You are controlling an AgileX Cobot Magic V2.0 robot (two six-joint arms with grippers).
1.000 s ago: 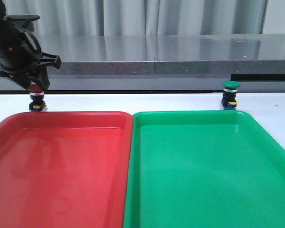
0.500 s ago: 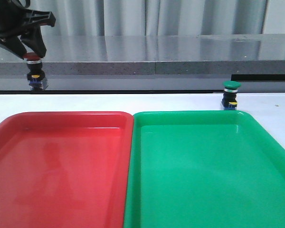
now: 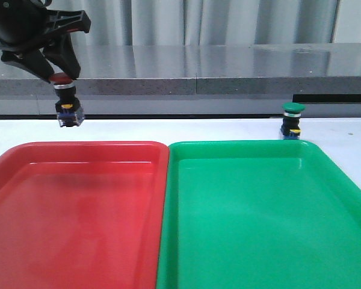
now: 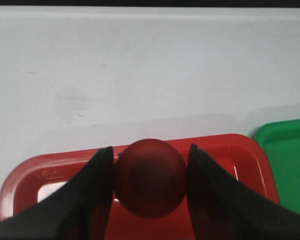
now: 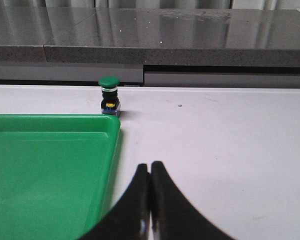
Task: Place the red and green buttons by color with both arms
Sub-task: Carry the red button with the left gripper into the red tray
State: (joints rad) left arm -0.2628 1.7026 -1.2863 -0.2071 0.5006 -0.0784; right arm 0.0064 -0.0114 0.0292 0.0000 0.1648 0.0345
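Observation:
My left gripper (image 3: 59, 71) is shut on the red button (image 3: 65, 96) by its dark red cap and holds it in the air above the far edge of the red tray (image 3: 78, 198). In the left wrist view the cap (image 4: 150, 177) sits between my two black fingers (image 4: 95, 190), over the red tray's far rim (image 4: 225, 142). The green button (image 3: 292, 120) stands upright on the white table just behind the green tray (image 3: 259, 211). It also shows in the right wrist view (image 5: 110, 95). My right gripper (image 5: 150, 172) is shut and empty, low over the table beside the green tray's right rim (image 5: 107, 165).
The two trays lie side by side and fill the near table. A grey ledge (image 3: 228, 84) runs along the back behind the white table strip (image 3: 180, 129). White table (image 5: 230, 150) lies to the right of the green tray.
My left gripper has lifted the red button off the table behind the red tray's far left corner and carried it up, then to the right and nearer. The green button has not moved.

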